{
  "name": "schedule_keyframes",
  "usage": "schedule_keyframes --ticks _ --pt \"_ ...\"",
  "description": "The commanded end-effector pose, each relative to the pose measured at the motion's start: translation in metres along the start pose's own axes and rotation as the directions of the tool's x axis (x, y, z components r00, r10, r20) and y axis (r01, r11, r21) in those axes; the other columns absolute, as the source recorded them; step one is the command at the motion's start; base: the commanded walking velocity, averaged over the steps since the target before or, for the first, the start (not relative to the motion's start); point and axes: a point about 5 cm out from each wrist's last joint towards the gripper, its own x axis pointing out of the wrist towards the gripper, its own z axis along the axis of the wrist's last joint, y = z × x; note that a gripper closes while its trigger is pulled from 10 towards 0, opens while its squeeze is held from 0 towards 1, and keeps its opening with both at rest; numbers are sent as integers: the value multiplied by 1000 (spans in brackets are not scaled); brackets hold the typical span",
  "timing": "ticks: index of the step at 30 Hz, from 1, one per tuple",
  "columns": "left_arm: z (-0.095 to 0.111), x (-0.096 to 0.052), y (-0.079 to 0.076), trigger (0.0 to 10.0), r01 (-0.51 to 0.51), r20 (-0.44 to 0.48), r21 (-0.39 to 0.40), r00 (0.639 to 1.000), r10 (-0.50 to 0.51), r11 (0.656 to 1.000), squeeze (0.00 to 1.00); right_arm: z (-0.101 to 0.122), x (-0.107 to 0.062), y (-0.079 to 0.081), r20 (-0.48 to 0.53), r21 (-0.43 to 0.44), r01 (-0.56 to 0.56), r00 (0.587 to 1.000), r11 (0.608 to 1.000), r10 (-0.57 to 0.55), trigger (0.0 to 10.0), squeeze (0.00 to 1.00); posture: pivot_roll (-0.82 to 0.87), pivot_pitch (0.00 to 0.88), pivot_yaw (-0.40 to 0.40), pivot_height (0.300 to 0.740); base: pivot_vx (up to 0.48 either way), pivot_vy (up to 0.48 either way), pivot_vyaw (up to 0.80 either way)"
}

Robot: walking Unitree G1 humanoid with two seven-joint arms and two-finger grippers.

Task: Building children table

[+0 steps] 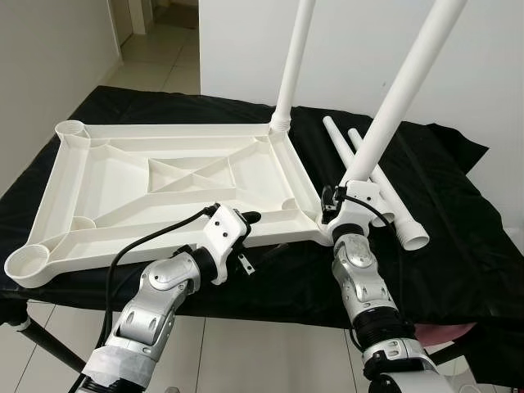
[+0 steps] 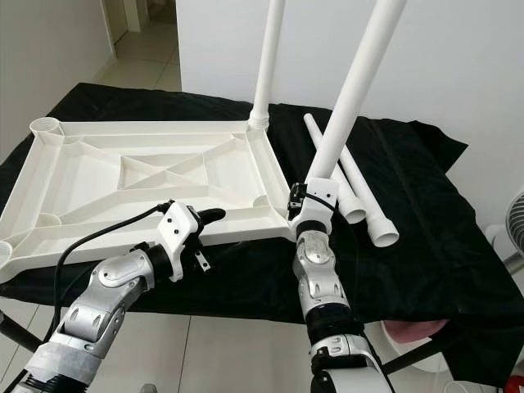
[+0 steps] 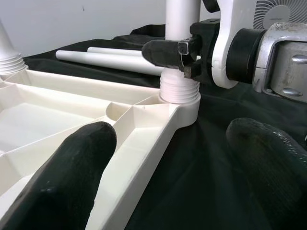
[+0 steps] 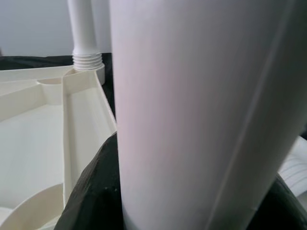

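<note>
The white plastic tabletop point(image 1: 123, 176) lies upside down on a black cloth. One white leg point(image 1: 293, 61) stands screwed into its far right corner. A second leg point(image 1: 401, 90) leans to the right, its threaded end point(image 3: 178, 87) sitting in the near right corner socket. My right gripper point(image 1: 344, 196) is shut on this leg just above the thread. My left gripper point(image 1: 246, 239) is open at the tabletop's near rim; one finger point(image 3: 72, 163) rests over the rim, the other over the cloth. Two loose legs point(image 2: 372, 214) lie on the cloth to the right.
The black cloth point(image 1: 458, 237) covers a table whose front edge runs just under my arms. White walls stand behind and to the left, with a doorway point(image 1: 155, 33) at the far left. A fan point(image 2: 516, 233) stands at the right edge.
</note>
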Motion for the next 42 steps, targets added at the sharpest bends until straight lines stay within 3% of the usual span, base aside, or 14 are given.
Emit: schedule_keyframes --ticks 1,8,17,29,30,31,42 --pt "4 2 1 10000 -25 8 3 1000 25 1000 0 -10 0 -27 -35 -41 158 987 987 -160 10000 0 66 26 -83 740 0 0 0" --pt "5 3 1 10000 -24 13 2 1000 24 1000 0 -14 -1 -33 -43 -53 243 969 969 -245 10000 0 63 23 -83 740 0 0 0" --pt "5 4 0 10000 -20 14 1 1000 20 1000 0 -12 -1 -26 -16 -36 191 981 981 -192 10000 0 62 22 -81 740 0 0 0" --pt "4 4 -1 10000 -16 15 -1 1000 16 1000 0 -8 2 -33 21 -37 183 983 982 -183 10000 0 62 14 -84 740 0 0 0" --pt "4 4 -1 10000 -15 15 -1 1000 16 1000 0 -8 2 -33 22 -31 178 984 984 -177 10000 322 62 14 -84 740 0 0 0" --pt "4 5 -1 10000 -14 16 -1 1000 14 1000 0 -7 2 -33 27 -30 175 984 984 -175 10000 1000 61 12 -86 740 0 0 0" --pt "4 6 -2 10000 -7 19 -1 1000 7 1000 0 -7 4 -35 37 -38 140 990 989 -139 10000 1000 58 1 -84 740 0 0 0"
